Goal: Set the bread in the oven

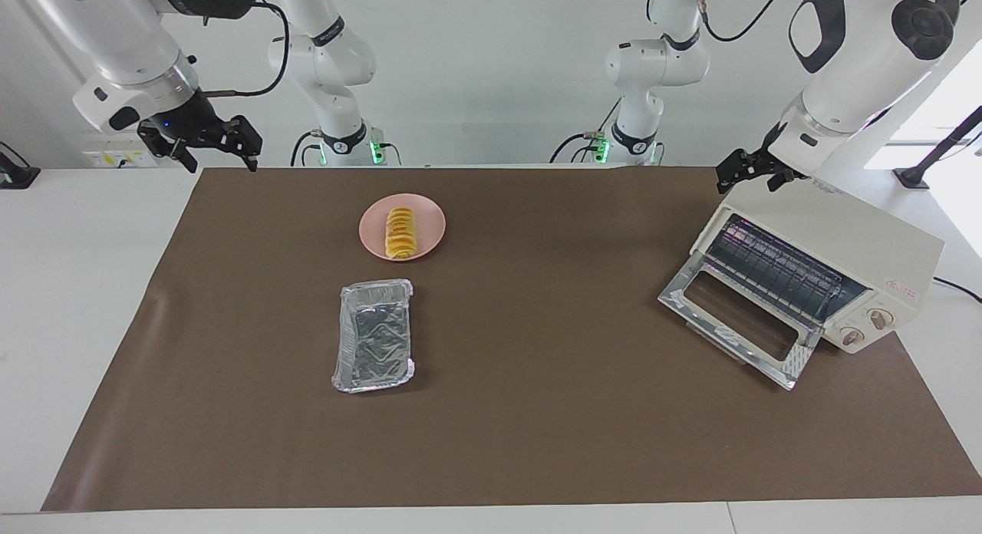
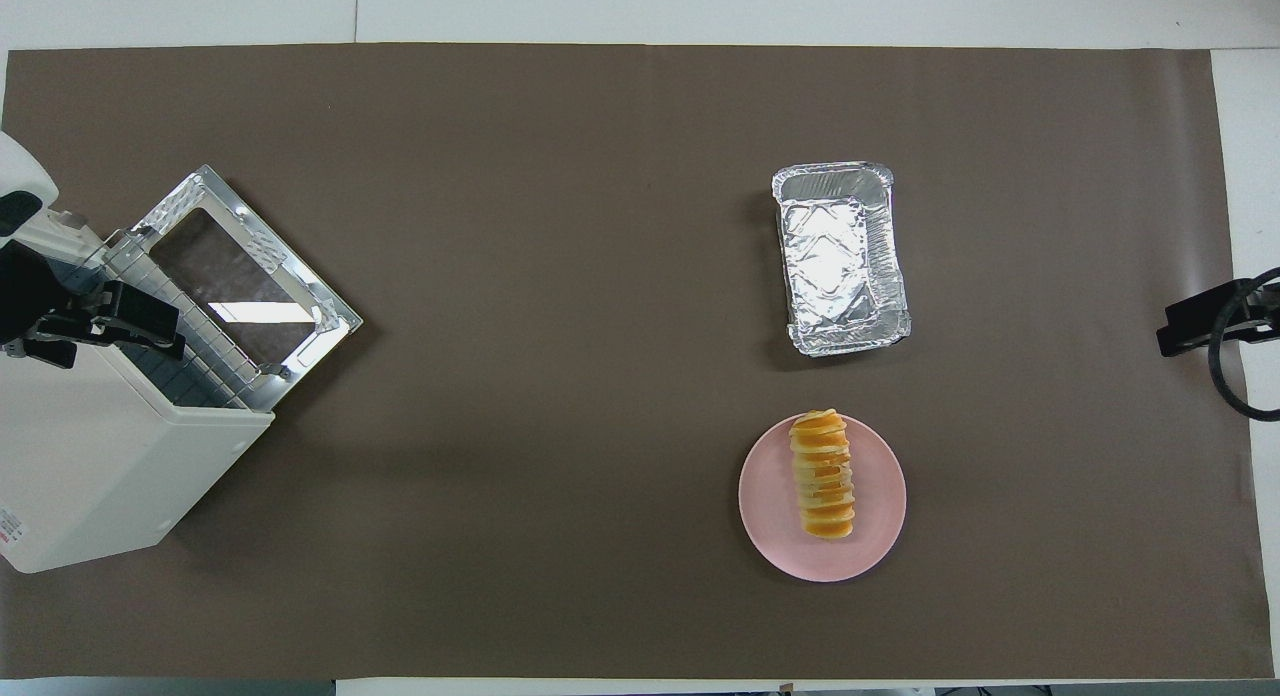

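Counter (image 1: 537, 442): brown mat carries everything.
Oven (image 1: 844, 246): at the left arm's end, door dropped open, rack bare.
Tray (image 1: 374, 334): foil, empty, farther from the robots than the plate.
Plate (image 1: 430, 219): pink, holds the bread.
Bread (image 1: 400, 232): lying lengthwise on the plate, untouched.
Right end effector (image 1: 219, 146): released, raised over the mat's short edge; likely should descend and grip the loaf across its width, gently.
Left end effector (image 1: 748, 173): waits over the oven's top; open and empty.

Probably a robotics lab: two white Franka arms (image 1: 330, 66) mounted at a white table (image 1: 84, 235) with a brown mat (image 1: 537, 411), bare white walls, trailing cables.
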Robot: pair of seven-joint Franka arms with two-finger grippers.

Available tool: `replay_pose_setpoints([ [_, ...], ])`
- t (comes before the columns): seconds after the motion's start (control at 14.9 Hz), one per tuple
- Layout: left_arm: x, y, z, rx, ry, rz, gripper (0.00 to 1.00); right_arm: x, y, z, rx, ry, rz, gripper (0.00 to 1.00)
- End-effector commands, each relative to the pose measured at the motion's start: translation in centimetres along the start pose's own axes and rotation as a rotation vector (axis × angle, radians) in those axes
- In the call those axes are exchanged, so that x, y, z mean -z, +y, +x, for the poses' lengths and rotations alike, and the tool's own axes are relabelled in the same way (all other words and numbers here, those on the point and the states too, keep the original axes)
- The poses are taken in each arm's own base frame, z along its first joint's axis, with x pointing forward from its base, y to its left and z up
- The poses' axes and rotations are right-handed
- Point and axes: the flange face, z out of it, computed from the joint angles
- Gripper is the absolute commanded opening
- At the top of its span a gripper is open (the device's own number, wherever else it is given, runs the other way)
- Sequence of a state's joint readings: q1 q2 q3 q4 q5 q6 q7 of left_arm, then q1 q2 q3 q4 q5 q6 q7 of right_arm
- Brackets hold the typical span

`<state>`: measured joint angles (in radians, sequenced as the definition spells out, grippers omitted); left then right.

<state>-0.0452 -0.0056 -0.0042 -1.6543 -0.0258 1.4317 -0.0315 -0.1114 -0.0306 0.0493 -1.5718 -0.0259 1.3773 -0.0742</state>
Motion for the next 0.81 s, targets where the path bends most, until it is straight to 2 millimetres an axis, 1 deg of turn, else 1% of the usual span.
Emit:
replay_pose_setpoints([
  [0.0, 0.3, -0.2, -0.5, -0.002, 0.018, 0.015, 1.00, 0.1, 0.3, -0.6, 0.014, 0.003, -0.009, 1.00],
  [0.54, 0.3, -0.2, -0.5, -0.002, 0.018, 0.015, 1.00, 0.0, 0.2, -0.7, 0.018, -0.003, -0.008, 1.00],
  [0.6, 0.3, -0.2, -0.5, -0.002, 0.018, 0.015, 1.00, -0.1, -0.2, -1.0, 0.020, -0.008, -0.008, 1.00],
  [0.74, 0.3, -0.2, -0.5, -0.002, 0.018, 0.015, 1.00, -1.4, -1.5, -1.8, 0.027, -0.037, -0.010, 1.00],
])
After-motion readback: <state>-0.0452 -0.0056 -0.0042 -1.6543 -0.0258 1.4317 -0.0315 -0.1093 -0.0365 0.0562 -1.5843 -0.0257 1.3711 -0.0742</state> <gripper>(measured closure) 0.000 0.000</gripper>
